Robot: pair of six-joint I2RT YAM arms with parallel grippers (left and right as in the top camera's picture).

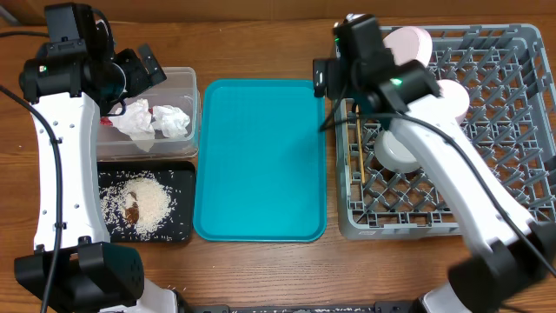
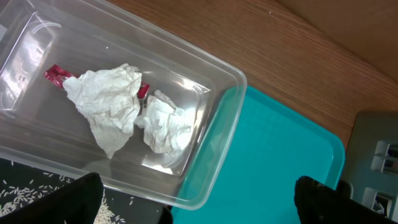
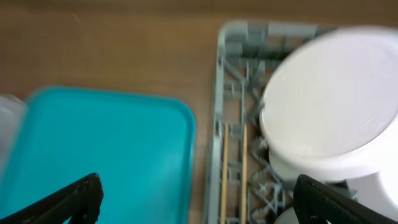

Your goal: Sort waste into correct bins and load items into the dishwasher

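Observation:
The clear tub (image 1: pixel 187 78) holds two crumpled napkins (image 2: pixel 109 102) (image 2: pixel 165 124) and a red-and-white wrapper (image 2: pixel 57 74). My left gripper (image 1: pixel 143 71) (image 2: pixel 193 210) hovers open over the tub's corner, nothing between its fingers. The black tray (image 1: pixel 178 228) carries rice (image 1: pixel 146 200) and a brown scrap (image 1: pixel 132 211). In the grey dish rack (image 1: pixel 504 130) sit a pink plate (image 1: pixel 408 42), a pink bowl (image 1: pixel 453 94), a grey-white bowl (image 3: pixel 329 118) and two chopsticks (image 3: pixel 233 174). My right gripper (image 1: pixel 330 96) (image 3: pixel 199 205) stands open and empty above the rack's left edge.
A teal serving tray (image 1: pixel 261 156) lies between the bins and the rack, nothing on it. Bare wooden table (image 1: pixel 261 43) shows at the back and along the front. Both white arms stretch from the near edge over the outer parts of the table.

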